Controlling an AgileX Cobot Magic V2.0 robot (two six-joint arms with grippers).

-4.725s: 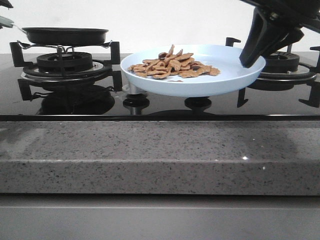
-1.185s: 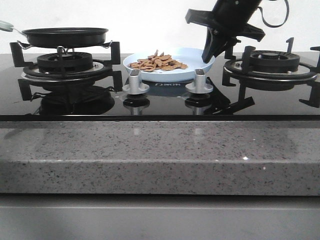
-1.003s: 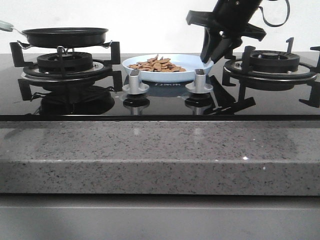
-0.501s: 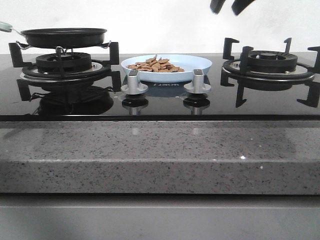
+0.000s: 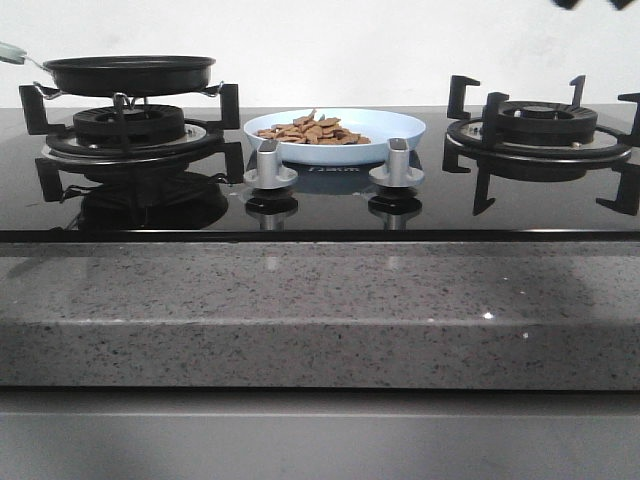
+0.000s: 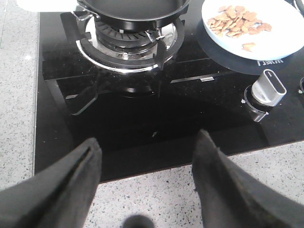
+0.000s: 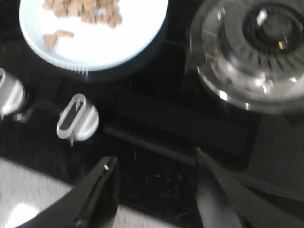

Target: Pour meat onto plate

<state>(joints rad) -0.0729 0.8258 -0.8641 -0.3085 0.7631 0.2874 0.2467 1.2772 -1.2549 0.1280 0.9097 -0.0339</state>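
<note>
The pale blue plate [image 5: 400, 135] rests flat on the black glass hob between the two burners, behind the two knobs. The meat [image 5: 312, 130], a heap of thin reddish-brown pieces, lies on the plate's left half. In the left wrist view the plate [image 6: 280, 35] and meat [image 6: 237, 19] lie far from my left gripper [image 6: 147, 149], which is open and empty over the hob's front edge. My right gripper [image 7: 154, 164] is open and empty above the hob glass, well clear of the plate [image 7: 118, 45]. In the front view only its dark tips show, at the top right edge.
A black frying pan [image 5: 130, 72] sits on the left burner's grate. The right burner [image 5: 540, 125] is bare. Two silver knobs [image 5: 270, 165] [image 5: 398, 162] stand just in front of the plate. A speckled grey counter edge [image 5: 320, 310] runs along the front.
The right gripper set the plate down between the burners, let go of its right rim, opened, then rose up and to the right, nearly out of the front view. Plate and meat now rest still.
</note>
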